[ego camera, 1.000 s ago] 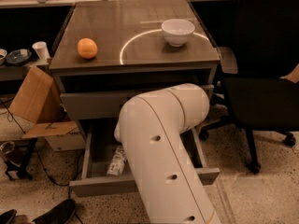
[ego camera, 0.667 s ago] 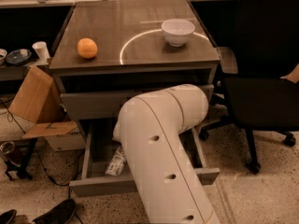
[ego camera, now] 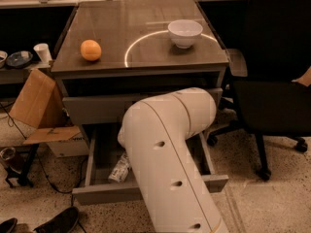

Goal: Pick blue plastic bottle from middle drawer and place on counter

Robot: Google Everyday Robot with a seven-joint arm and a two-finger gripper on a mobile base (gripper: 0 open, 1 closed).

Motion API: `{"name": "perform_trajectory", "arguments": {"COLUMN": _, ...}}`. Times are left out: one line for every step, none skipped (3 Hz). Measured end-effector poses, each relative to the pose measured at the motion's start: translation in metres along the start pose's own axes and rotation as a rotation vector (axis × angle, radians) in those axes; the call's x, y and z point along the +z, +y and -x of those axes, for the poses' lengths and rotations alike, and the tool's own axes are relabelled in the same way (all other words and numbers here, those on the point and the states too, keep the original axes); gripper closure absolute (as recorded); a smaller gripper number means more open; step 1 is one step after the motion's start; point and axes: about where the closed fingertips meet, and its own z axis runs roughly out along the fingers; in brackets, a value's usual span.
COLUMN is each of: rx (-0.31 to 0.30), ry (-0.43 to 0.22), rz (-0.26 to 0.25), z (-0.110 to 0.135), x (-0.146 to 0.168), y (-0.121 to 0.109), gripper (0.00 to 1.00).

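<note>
The blue plastic bottle (ego camera: 119, 168) lies on its side on the floor of the open middle drawer (ego camera: 104, 193), near its left half, label up. My white arm (ego camera: 167, 144) reaches down over the drawer and covers most of it. My gripper is hidden behind the arm, down in the drawer just right of the bottle. The counter (ego camera: 146, 23) with its white circle line is above.
An orange (ego camera: 91, 50) sits on the counter's left and a white bowl (ego camera: 185, 32) on the circle line at the right. The taller-fronted drawer (ego camera: 92, 109) above is slightly out. A black chair (ego camera: 277, 91) stands right, a cardboard box (ego camera: 34, 101) and a white cup (ego camera: 43, 52) left.
</note>
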Motion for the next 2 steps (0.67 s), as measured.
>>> {"name": "perform_trajectory", "arguments": {"rx": 0.011, "ry": 0.009, "rz": 0.004, "z": -0.002, "x": -0.003, "y": 0.002, "gripper": 0.73}}
{"name": "perform_trajectory", "arguments": {"rx": 0.037, "ry": 0.044, "rz": 0.005, "z": -0.006, "x": -0.016, "y": 0.008, "gripper": 1.0}}
